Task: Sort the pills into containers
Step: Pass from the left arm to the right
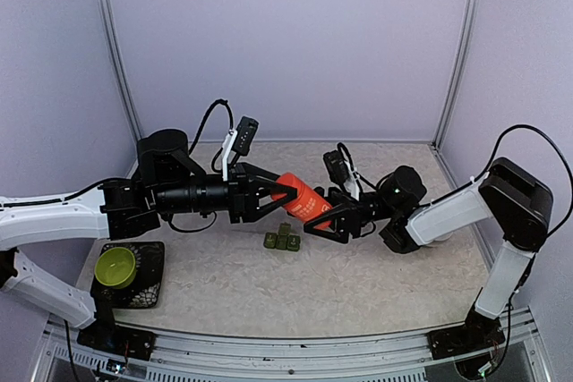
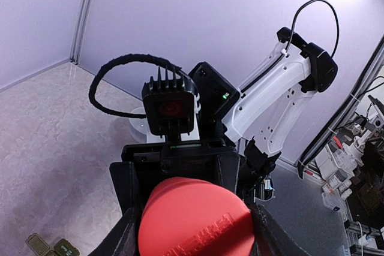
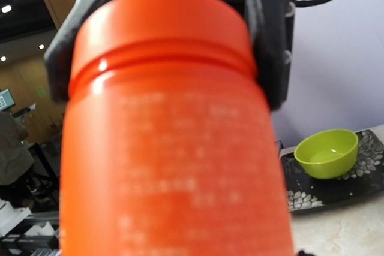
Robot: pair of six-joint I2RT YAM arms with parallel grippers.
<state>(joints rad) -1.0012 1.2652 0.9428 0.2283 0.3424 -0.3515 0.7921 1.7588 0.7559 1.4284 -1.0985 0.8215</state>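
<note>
An orange bottle (image 1: 303,199) hangs tilted in the air between my two arms, high above the containers (image 1: 282,241), a short row of dark green cells on the table. My left gripper (image 1: 271,192) is shut on the bottle's upper left end; its round red face (image 2: 195,223) fills the space between those fingers. My right gripper (image 1: 326,219) straddles the bottle's lower right end. In the right wrist view the bottle (image 3: 174,136) fills the frame and shows between my right jaws. The containers (image 2: 51,247) also show at the bottom left of the left wrist view. No pills are in view.
A lime-green bowl (image 1: 115,266) rests on a dark patterned tray (image 1: 150,291) at the near left, also seen as the bowl (image 3: 327,153) in the right wrist view. A white bowl's rim (image 2: 137,125) shows behind the right wrist. Walls close the back and both sides.
</note>
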